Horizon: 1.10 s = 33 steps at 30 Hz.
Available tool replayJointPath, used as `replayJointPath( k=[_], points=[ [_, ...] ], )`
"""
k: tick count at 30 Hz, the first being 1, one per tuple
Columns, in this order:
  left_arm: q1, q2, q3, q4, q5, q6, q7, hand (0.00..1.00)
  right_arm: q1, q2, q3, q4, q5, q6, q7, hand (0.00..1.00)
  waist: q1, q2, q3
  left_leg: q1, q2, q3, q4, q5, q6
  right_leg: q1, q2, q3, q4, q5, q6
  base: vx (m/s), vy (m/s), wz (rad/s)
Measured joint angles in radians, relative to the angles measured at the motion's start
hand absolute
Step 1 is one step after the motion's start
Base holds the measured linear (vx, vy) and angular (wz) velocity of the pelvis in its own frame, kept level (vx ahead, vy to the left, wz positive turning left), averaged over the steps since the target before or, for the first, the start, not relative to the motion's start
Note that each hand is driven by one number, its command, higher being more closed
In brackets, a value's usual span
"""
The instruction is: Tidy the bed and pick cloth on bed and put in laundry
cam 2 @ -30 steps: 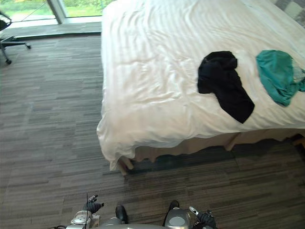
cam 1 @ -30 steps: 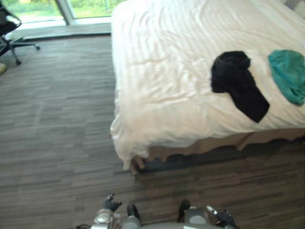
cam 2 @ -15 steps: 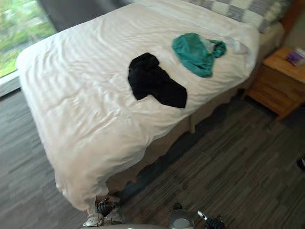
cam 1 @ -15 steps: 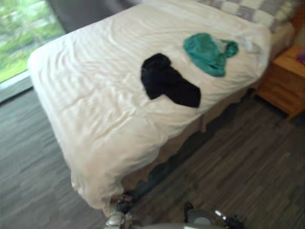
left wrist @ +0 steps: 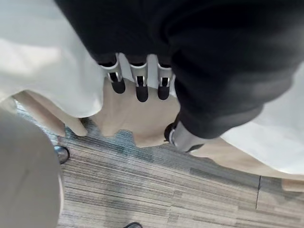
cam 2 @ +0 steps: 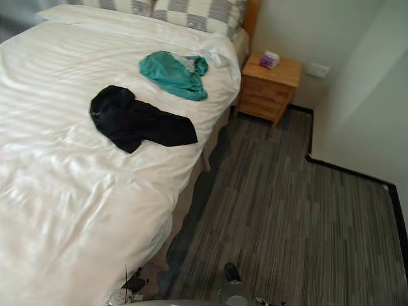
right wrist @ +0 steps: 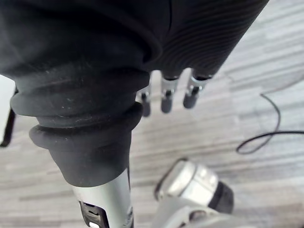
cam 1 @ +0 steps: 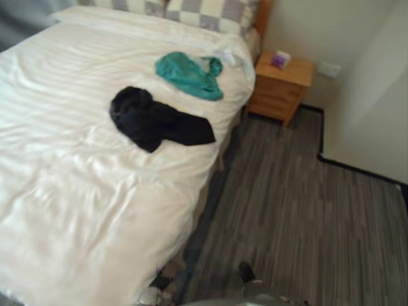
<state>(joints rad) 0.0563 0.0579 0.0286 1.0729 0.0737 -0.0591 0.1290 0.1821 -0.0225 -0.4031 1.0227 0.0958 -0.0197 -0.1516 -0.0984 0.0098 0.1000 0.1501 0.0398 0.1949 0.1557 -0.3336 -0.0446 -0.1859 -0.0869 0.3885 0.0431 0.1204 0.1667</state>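
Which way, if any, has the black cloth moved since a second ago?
No. The black cloth lies beside the teal cloth near the edge of the bed as before; the whole view shifted, so the camera moved.

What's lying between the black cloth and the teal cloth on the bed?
Nothing but bare white duvet separates the black cloth from the teal cloth, seen in the right eye view.

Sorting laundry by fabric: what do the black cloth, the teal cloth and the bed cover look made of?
Black cloth: soft matte fabric, maybe cotton; limp folds. Teal cloth: thin matte fabric, crumpled. Bed cover: white woven cloth, faint shiny stripes.
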Motion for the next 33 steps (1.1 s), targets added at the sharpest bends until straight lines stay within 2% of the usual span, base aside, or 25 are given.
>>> replayJointPath(
  k=[1,3,4,5,6,7,8,10,12,13,14,15,21,28,29,31,32,33],
  points=[
    [-0.001,-0.001,0.001,0.004,0.0,0.006,-0.002,0.0,0.0,-0.008,0.009,-0.005,-0.01,0.001,0.0,0.0,0.001,0.011,0.006,0.004,0.002,0.031,-0.004,0.001,0.002,-0.011,0.006,-0.043,-0.009,0.031,-0.024,-0.02,0.029,-1.11],
    [-0.007,-0.008,0.007,0.021,-0.001,0.013,-0.005,0.0,0.0,-0.021,0.025,-0.02,-0.028,0.004,-0.002,0.0,0.003,0.026,0.018,0.002,0.0,0.085,0.007,0.015,0.02,-0.031,0.02,-0.221,-0.013,0.098,-0.096,-0.01,0.033,-1.0],
    [-0.009,-0.007,0.026,0.022,0.008,0.018,-0.015,0.0,-0.001,-0.023,0.054,-0.028,-0.029,0.003,-0.002,0.0,0.005,0.013,0.03,-0.021,-0.011,0.109,0.072,0.041,0.027,-0.026,0.017,-0.362,-0.044,0.183,-0.178,-0.13,0.058,-1.07],
    [-0.02,0.003,0.041,0.019,0.009,0.016,-0.024,0.0,-0.026,-0.005,0.068,-0.027,-0.03,0.004,-0.003,0.0,0.023,-0.018,0.049,-0.065,-0.022,0.099,0.086,0.015,0.076,-0.011,0.003,-0.394,-0.12,0.298,-0.225,-0.16,0.042,-1.08],
    [-0.029,-0.001,0.051,0.024,0.01,0.015,-0.03,0.0,-0.04,-0.013,0.053,-0.03,-0.032,0.005,-0.003,0.0,0.027,0.001,0.056,-0.052,-0.011,0.109,-0.045,0.082,0.115,-0.018,0.013,-0.436,-0.052,0.225,-0.213,-0.18,-0.004,-1.0],
    [-0.034,-0.009,0.061,0.006,0.016,0.014,-0.038,0.0,-0.04,-0.014,0.046,-0.028,-0.039,0.006,-0.004,0.0,0.031,0.002,0.073,-0.023,-0.011,0.154,-0.089,0.126,0.086,-0.049,-0.004,-0.515,0.212,-0.044,-0.164,-0.07,-0.036,-0.7],
    [-0.03,-0.005,0.062,0.004,0.018,0.019,-0.038,0.0,-0.039,-0.008,0.04,-0.028,-0.041,0.004,-0.003,0.0,0.028,0.004,0.072,-0.013,0.0,0.168,-0.087,0.126,0.088,-0.04,-0.005,-0.55,0.371,-0.171,-0.167,-0.03,-0.041,-0.46],
    [-0.015,-0.004,0.07,-0.007,0.019,0.017,-0.036,0.0,-0.035,-0.006,0.038,-0.028,-0.058,0.001,-0.003,0.0,0.03,0.002,0.069,-0.011,0.016,0.195,-0.079,0.128,0.087,0.021,-0.021,-0.609,0.481,-0.262,-0.161,-0.03,-0.009,-0.35],
    [-0.008,-0.002,0.096,-0.011,0.016,0.018,-0.033,0.0,-0.04,-0.001,0.041,-0.025,-0.068,0.002,-0.002,0.0,0.036,-0.012,0.055,-0.028,0.021,0.229,-0.073,0.133,0.079,0.084,-0.038,-0.612,0.457,-0.285,-0.135,-0.02,-0.064,-0.72],
    [-0.004,0.008,0.102,-0.01,0.016,0.019,-0.031,0.0,-0.04,0.01,0.041,-0.024,-0.068,0.001,-0.001,0.0,0.039,-0.034,0.037,-0.051,0.013,0.258,-0.07,0.137,0.072,0.128,-0.049,-0.599,0.358,-0.26,-0.111,0.0,-0.123,-0.86],
    [-0.004,0.018,0.102,-0.01,0.016,0.019,-0.031,0.0,-0.044,0.018,0.041,-0.024,-0.068,0.002,-0.001,0.0,0.045,-0.049,0.03,-0.057,0.011,0.275,-0.072,0.142,0.065,0.142,-0.041,-0.589,0.301,-0.263,-0.1,-0.01,-0.093,-0.51],
    [0.009,-0.004,0.091,-0.007,0.006,0.025,-0.018,0.0,-0.065,0.016,0.019,-0.014,-0.068,0.008,-0.001,0.0,0.066,-0.03,0.007,0.016,-0.057,0.309,-0.24,0.246,0.037,0.271,-0.02,-0.579,-0.037,-0.173,-0.077,0.0,-0.035,-0.18],
    [0.009,-0.004,0.092,-0.007,0.006,0.025,-0.018,0.0,-0.065,0.016,0.018,-0.014,-0.068,0.008,-0.001,0.0,0.066,-0.03,0.007,0.015,-0.057,0.306,-0.238,0.246,0.037,0.271,-0.02,-0.58,-0.036,-0.173,-0.077,0.0,0.0,0.01],
    [0.014,-0.017,0.167,-0.008,-0.046,0.033,-0.017,0.0,-0.065,0.016,-0.013,-0.008,-0.062,0.029,0.005,0.0,0.07,-0.028,0.013,0.001,-0.05,0.224,-0.186,0.252,0.046,0.273,-0.037,-0.637,0.025,-0.191,-0.083,-0.02,-0.012,0.22],
    [0.021,-0.024,0.199,-0.019,-0.062,0.034,-0.018,0.0,-0.065,0.015,-0.013,-0.006,-0.056,0.029,0.012,0.0,0.073,-0.028,0.017,-0.006,-0.043,0.218,-0.149,0.235,0.043,0.279,-0.041,-0.64,0.037,-0.202,-0.084,-0.05,-0.032,0.22],
    [0.035,-0.038,0.242,-0.059,-0.085,0.033,-0.02,0.0,-0.067,0.013,-0.013,-0.005,-0.047,0.029,0.024,0.0,0.088,-0.023,0.041,-0.058,-0.008,0.218,0.01,0.162,0.029,0.29,-0.048,-0.635,0.043,-0.232,-0.087,-0.09,-0.06,0.0],
    [0.042,-0.042,0.261,-0.092,-0.108,0.035,-0.022,0.0,-0.073,0.006,-0.009,0.008,-0.045,0.029,0.028,0.0,0.088,-0.025,0.056,-0.148,0.04,0.197,0.228,0.129,-0.011,0.296,-0.048,-0.632,0.045,-0.25,-0.094,-0.15,-0.072,-0.15],
    [0.044,-0.049,0.274,-0.117,-0.132,0.034,-0.023,0.0,-0.074,-0.014,0.007,0.019,-0.043,0.03,0.029,0.0,0.089,-0.021,0.069,-0.225,0.083,0.172,0.408,0.134,-0.03,0.298,-0.045,-0.633,0.045,-0.252,-0.094,-0.14,-0.05,-0.25]
  ],
)
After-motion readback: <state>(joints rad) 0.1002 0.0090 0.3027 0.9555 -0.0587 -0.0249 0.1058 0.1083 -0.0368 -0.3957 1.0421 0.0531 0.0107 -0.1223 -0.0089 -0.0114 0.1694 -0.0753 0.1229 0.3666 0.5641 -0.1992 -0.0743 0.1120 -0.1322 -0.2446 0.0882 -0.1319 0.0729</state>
